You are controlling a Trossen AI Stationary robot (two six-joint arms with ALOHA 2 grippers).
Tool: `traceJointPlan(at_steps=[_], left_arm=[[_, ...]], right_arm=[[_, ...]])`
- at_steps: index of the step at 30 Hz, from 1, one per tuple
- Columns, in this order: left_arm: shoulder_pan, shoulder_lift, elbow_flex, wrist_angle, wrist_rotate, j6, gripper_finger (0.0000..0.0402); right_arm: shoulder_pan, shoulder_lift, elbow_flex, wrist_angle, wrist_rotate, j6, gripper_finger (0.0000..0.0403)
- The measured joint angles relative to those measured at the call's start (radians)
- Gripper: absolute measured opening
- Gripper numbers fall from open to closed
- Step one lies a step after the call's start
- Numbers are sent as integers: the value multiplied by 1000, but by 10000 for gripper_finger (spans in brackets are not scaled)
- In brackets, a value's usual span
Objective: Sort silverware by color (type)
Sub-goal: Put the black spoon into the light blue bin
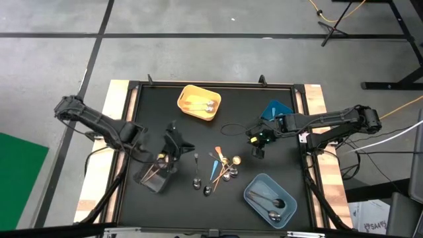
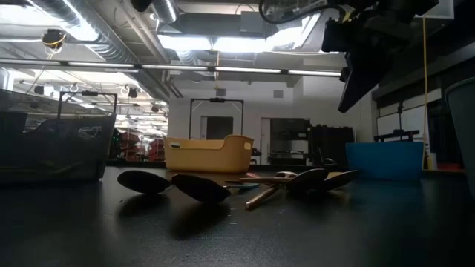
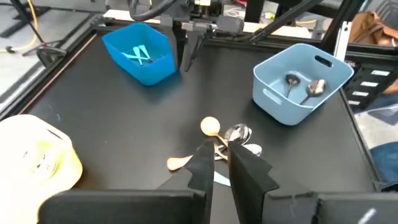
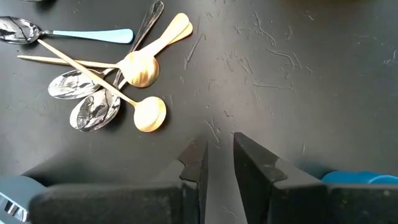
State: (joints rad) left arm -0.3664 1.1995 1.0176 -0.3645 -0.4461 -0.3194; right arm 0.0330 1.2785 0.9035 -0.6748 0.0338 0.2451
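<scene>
The right tool [image 4: 217, 163] sits nearest its wrist camera, its 2 dark fingers drawn close with only a thin slit between them and nothing in that slit; it hovers over bare black bench [image 1: 145, 112] just beside the loose pile of silverware [image 1: 221, 170]. That pile is the landmark: 2 gold spoons [image 4: 144, 90] with round matte bowls, 2 mirror-bright silver spoons [image 4: 87, 99], and a light-blue-handled spoon [image 4: 87, 35], their thin handles crossed over one another. They look light, stiff and slick; a bowl would likely slide off a pinch, so the flat handle, at a free end clear of the tangle, seems the better hold. Just beside the pile stands a grey-blue bin [image 1: 269, 200] holding silver pieces. On the pile's other side the left tool [image 3: 219, 163] hangs by a clear bin [image 1: 156, 174], fingers likewise nearly together and empty. Beyond the pile, near the right arm, is a blue bin [image 3: 140, 51] with light-blue pieces. Farthest from the pile stands a yellow bin [image 1: 199, 102] with 2 utensils inside.
</scene>
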Motion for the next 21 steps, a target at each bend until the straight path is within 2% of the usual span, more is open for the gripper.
traceJointPlan(at_steps=[8,13,19,21], left_arm=[[83,30,0,87,160,103,41],[137,109,0,149,292,121,75],[172,200,0,216,352,235,127],[186,227,0,225,320,286,134]], right_arm=[[0,0,0,1,0,0,67],[-1,0,0,4,0,9,67],[-1,0,0,4,0,11,67],[-1,0,0,4,0,11,67]])
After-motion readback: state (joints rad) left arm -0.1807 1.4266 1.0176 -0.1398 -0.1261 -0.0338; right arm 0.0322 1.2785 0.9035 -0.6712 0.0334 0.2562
